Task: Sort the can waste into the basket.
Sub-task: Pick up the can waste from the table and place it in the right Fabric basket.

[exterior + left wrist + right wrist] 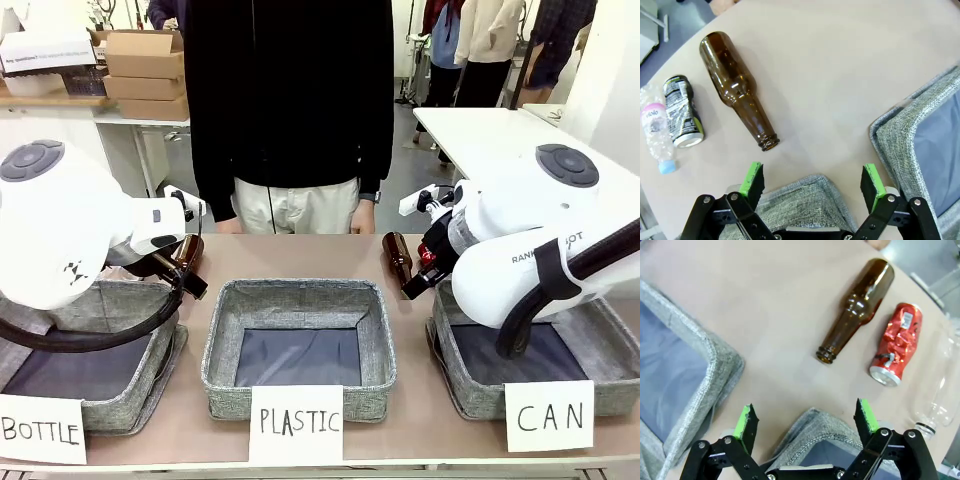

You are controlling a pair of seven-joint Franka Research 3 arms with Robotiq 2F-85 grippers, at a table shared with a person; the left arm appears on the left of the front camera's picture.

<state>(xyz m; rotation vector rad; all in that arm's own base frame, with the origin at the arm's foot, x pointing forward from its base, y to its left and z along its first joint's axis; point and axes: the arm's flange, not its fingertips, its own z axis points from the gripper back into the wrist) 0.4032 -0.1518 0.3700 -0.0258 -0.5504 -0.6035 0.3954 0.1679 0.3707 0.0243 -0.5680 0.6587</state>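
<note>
Nothing is picked yet: your left gripper (812, 172) and right gripper (806, 412) hang spread, empty. Red can (896, 344) and black can (682, 111) lie near the table's edges, outside the basket (468, 392); descend and close next.

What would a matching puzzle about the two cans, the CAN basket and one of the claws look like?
1. red can
2. black can
3. CAN basket
4. left gripper

A. open, holding nothing
B. at the robot's right end of the basket row
C. lying beside a pink-labelled plastic bottle
D. crushed in the middle, lying on the table

Pairs: 1-D, 2-C, 3-B, 4-A.
</note>
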